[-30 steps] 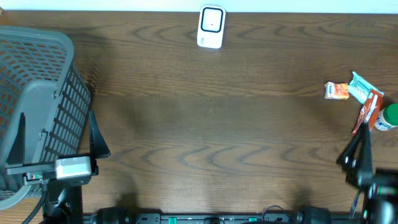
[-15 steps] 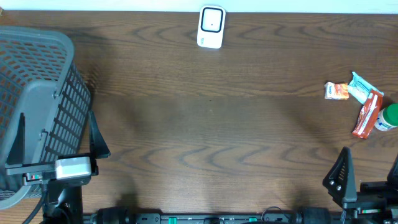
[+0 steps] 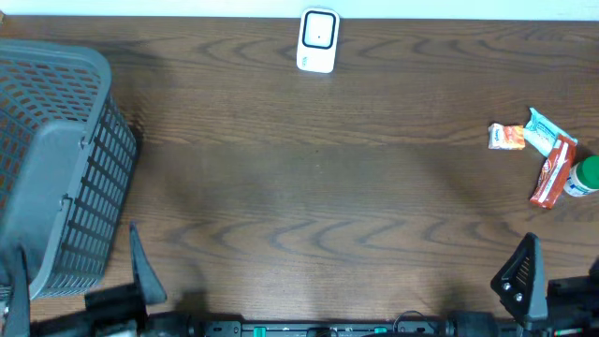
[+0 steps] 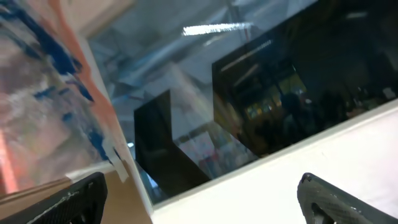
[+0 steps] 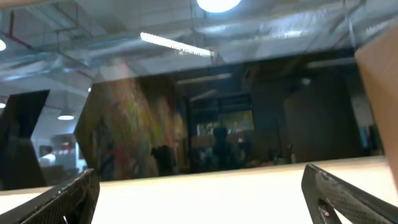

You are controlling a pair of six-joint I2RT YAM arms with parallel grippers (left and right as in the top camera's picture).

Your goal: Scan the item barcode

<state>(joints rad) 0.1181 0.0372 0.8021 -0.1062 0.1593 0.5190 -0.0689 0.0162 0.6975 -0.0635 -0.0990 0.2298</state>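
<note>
**While both claws stand wide, the goods lie straight out from the right arm**

Because the 4 items cluster at the table's right edge, the right gripper (image 5: 202,200) is plainly the nearer arm. It sits at the near edge with its jaws spread wide and nothing between them. The left gripper (image 4: 204,205) is equally released and empty. It sits at the near left corner beside the grey basket (image 3: 56,140), well apart from every item.

From the right gripper the items lie farther out over the table, toward the back. Nearest are the red packet (image 3: 552,171) and the green-capped bottle (image 3: 586,177), which touch each other. Just beyond them lie a pale blue wrapper (image 3: 543,131) and a small orange packet (image 3: 506,138). The red packet's long axis slants from far right to near left, so it nearly points back at the gripper. A grasp across its narrow width would probably need the jaws turned crosswise to that line. No barcode can be made out from overhead.

The scanner (image 3: 317,40) stands at the far edge near the middle, well apart from the items and to their left. Any item picked up would have to travel left and away.

The table (image 3: 309,187) is dark wood grain, flat and matte. Both wrist cameras look out at the room rather than the table, showing strip lights on an open ceiling, dark glazed partitions and a painted wall.
</note>
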